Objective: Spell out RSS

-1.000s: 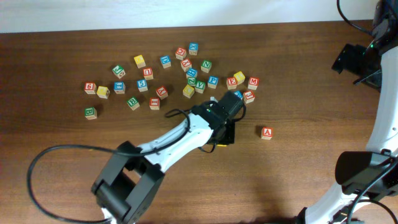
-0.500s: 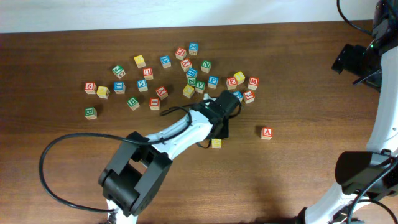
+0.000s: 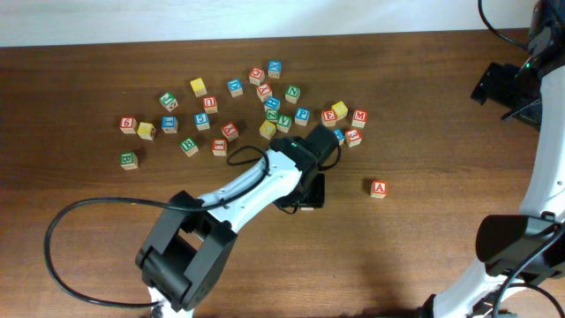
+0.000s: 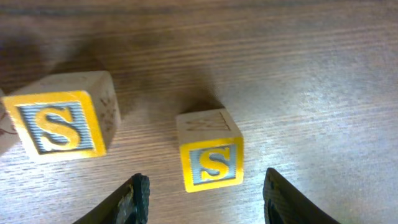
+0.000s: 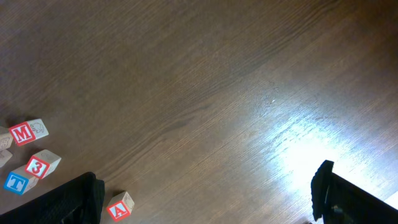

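Note:
In the left wrist view two yellow-faced S cubes stand on the wooden table. One S cube (image 4: 211, 158) sits just ahead of my left gripper (image 4: 208, 202), in line with the gap between its fingers; the gripper is open and empty. The other S cube (image 4: 59, 124) stands apart at the left. In the overhead view my left gripper (image 3: 309, 190) covers both S cubes. A green-lettered cube (image 3: 129, 160) at the far left may be the R; I cannot read it. My right gripper (image 5: 208, 196) is open and empty, high at the right.
Many letter cubes lie scattered behind the left gripper, around the cluster (image 3: 265, 106). A red A cube (image 3: 379, 188) stands alone to the right and also shows in the right wrist view (image 5: 119, 206). Red M (image 5: 25, 132), red 3 (image 5: 40, 165) and blue T (image 5: 17, 182) cubes lie nearby.
My left gripper drew back, uncovering a yellow cube, then moved forward and now covers it again in the overhead view. The right arm has not moved.

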`<state>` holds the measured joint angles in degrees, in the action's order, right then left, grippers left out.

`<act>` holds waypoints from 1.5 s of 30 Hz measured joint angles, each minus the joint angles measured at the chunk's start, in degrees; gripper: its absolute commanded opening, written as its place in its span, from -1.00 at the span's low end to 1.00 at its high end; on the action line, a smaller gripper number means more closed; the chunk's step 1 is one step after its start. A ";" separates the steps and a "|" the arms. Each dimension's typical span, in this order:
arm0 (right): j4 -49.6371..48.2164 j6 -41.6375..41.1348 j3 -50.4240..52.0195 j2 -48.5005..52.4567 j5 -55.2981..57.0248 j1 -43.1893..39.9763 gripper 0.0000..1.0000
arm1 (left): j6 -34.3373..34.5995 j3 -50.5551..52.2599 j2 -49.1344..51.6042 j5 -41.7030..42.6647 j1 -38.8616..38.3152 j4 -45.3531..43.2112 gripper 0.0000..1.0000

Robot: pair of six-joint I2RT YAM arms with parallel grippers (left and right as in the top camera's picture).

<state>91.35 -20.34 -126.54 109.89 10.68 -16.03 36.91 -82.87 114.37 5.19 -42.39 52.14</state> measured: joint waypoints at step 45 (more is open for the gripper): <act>0.00 0.04 0.00 0.00 0.00 0.00 0.97 | 0.00 3.48 2.25 -7.58 3.08 -11.89 -0.37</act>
<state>91.35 -20.29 -126.54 109.89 10.68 -16.03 36.91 -79.40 116.62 -2.39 -39.31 40.25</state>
